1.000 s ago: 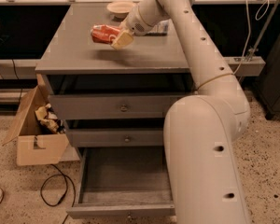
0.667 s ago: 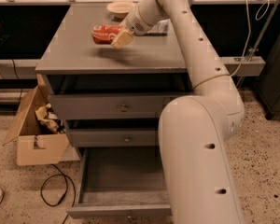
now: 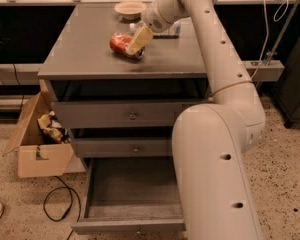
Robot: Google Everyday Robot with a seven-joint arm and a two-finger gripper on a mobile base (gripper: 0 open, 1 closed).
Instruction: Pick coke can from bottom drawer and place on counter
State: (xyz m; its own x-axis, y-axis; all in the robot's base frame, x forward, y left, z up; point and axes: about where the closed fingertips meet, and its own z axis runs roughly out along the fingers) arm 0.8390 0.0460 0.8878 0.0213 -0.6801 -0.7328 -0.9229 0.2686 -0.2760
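Camera view: gripper (image 3: 134,48) open over can (image 3: 119,42) at mid-counter (image 3: 80,59). Bare surface lies left and front, bowl (image 3: 130,8) behind. Can red, tipped sideways. Drawer (image 3: 132,194) open.

Even light from above; the gripper (image 3: 138,40), low over the counter (image 3: 80,49), throws a faint shadow beneath itself; background behind it dark.

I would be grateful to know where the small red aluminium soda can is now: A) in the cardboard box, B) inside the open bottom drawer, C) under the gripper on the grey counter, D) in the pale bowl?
C: the gripper is open over the small red aluminium soda can on the flat matte grey counter, well away from the open grey bottom drawer.
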